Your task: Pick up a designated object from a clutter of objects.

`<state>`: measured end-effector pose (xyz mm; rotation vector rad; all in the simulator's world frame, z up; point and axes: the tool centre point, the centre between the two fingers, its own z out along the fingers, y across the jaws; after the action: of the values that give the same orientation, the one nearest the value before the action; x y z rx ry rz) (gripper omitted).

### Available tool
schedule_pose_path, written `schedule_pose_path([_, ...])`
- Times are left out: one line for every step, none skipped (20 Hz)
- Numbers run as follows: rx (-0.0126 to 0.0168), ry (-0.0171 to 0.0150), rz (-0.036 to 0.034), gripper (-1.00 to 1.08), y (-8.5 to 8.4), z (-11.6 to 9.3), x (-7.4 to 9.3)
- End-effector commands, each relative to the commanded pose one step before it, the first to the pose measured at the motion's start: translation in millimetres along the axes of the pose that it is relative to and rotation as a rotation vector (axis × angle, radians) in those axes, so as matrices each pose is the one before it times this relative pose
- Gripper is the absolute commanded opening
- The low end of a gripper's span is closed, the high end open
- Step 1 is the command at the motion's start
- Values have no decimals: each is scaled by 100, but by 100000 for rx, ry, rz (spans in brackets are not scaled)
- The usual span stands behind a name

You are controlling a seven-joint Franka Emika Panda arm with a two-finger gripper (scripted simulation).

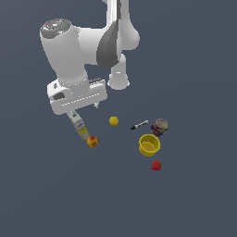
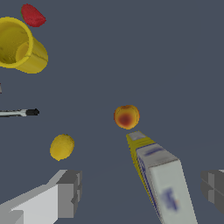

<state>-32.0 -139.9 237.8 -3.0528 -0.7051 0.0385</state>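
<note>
The designated carton is slim, white-grey with bluish print, with its yellow end next to the orange-red fruit. In the wrist view the carton lies between my two fingers, nearer the right finger than the left finger, with a gap on each side. My gripper is open, directly over the carton's white end, and it also shows in the wrist view. I cannot tell whether the carton rests on the floor. The fruit sits just beyond the carton's yellow tip.
A yellow ball lies to the exterior view's right of the carton. Further right are the black-and-white marker, the multicoloured can, the yellow cup and the red strawberry. The robot base stands behind.
</note>
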Motion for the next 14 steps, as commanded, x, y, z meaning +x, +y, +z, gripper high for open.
schedule_pose_path([-134,380,-4260,100,742,534,-751])
schedule_pose_path([-60,137,-1648,100,274,209,-316])
schedule_pose_path([-66,134,-1646,100,265,208,-324])
schedule_pose_path([-72,130,-1645,100,256,207,-332])
schedule_pose_path([-78,125,-1643,100,248,206,-340])
schedule_pose_path([-84,121,-1643,100,238,205,-347])
schedule_pose_path([-88,115,-1617,100,226,201,-349])
schedule_pose_path([-89,105,-1538,100,206,191,-338])
schedule_pose_path([-88,95,-1454,100,186,179,-324])
schedule_pose_path([-87,86,-1370,100,168,168,-310])
schedule_pose_path([-85,77,-1287,100,152,158,-295])
schedule_pose_path([-82,69,-1203,100,136,147,-280])
schedule_pose_path([-78,62,-1120,100,122,136,-263])
schedule_pose_path([-74,55,-1036,100,108,126,-246])
